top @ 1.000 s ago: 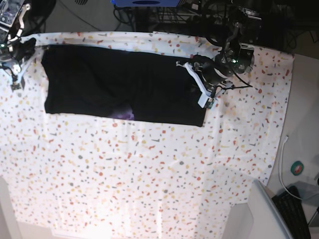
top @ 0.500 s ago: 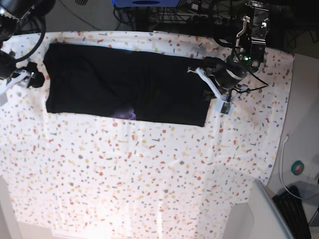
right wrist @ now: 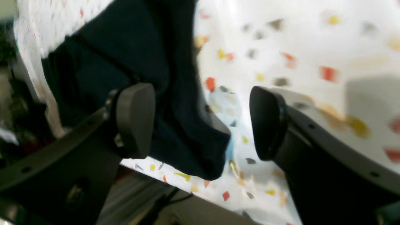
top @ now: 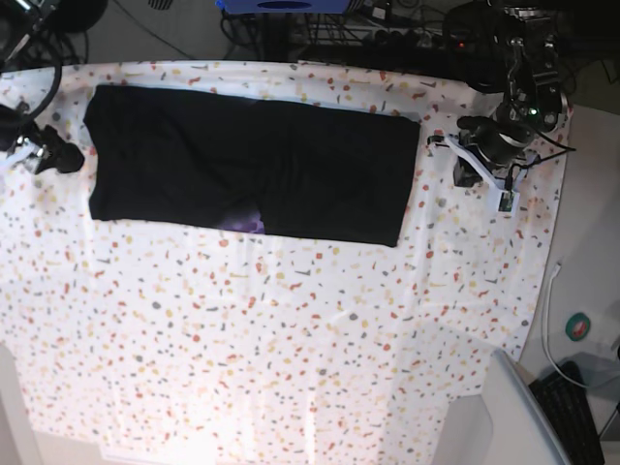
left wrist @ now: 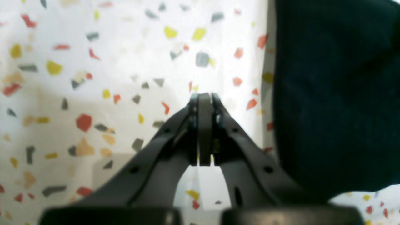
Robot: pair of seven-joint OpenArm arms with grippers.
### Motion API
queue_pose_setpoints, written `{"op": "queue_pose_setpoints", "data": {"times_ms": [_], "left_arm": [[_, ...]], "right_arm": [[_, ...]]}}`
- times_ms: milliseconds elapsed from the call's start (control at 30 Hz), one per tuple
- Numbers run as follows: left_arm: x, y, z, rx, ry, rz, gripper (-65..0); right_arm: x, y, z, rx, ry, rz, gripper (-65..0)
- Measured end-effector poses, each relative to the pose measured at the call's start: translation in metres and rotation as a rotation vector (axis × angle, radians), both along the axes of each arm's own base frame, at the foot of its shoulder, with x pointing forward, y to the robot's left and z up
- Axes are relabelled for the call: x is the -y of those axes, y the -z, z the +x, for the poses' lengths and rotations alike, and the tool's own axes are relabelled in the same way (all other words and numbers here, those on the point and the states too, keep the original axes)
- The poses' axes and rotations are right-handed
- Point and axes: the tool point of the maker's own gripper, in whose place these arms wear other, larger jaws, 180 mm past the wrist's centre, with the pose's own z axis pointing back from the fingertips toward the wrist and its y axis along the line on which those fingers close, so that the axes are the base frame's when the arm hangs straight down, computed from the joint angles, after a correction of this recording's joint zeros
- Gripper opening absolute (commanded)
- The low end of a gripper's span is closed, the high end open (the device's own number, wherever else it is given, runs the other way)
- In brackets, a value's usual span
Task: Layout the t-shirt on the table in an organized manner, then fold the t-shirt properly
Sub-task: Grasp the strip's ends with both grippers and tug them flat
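Folded black t-shirt point(top: 247, 172) lies flat on the flecked table point(top: 291, 329), left gripper point(top: 481, 174) pinched together, right gripper point(right wrist: 200, 122) spread apart, both empty.

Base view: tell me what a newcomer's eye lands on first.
A long black t-shirt, folded into a wide strip, lies across the far half of the flecked table. A tool flanks each short end: the left tool shut, the right tool open, both clear of the cloth.

Bare table point(top: 291, 339) lies open below the t-shirt point(top: 242, 170), while cables point(top: 387, 34) and dark gear crowd the far edge.
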Motion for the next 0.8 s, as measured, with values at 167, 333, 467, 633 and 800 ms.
{"op": "queue_pose_setpoints", "data": {"times_ms": [167, 333, 467, 633, 800], "left_arm": [[-0.006, 0.019, -0.014, -0.064, -0.03, -0.006, -65.0], [-0.003, 0.024, -0.015, -0.073, -0.025, -0.016, -65.0], [-0.003, 0.027, -0.015, -0.074, -0.028, -0.02, -65.0], [0.009, 0.033, -0.005, -0.063, 0.002, -0.038, -65.0], [0.016, 0.032, -0.002, -0.054, 0.018, -0.042, -65.0]], "right_arm": [[-0.017, 0.013, -0.003, -0.047, -0.046, 0.04, -20.1], [-0.048, 0.021, -0.004, -0.072, -0.139, 0.068, -20.1], [-0.062, 0.022, -0.001, -0.06, -0.141, 0.101, -20.1], [-0.064, 0.021, 0.001, -0.056, -0.145, 0.1, -20.1], [-0.06, 0.019, 0.006, -0.046, -0.139, 0.094, -20.1]]}}
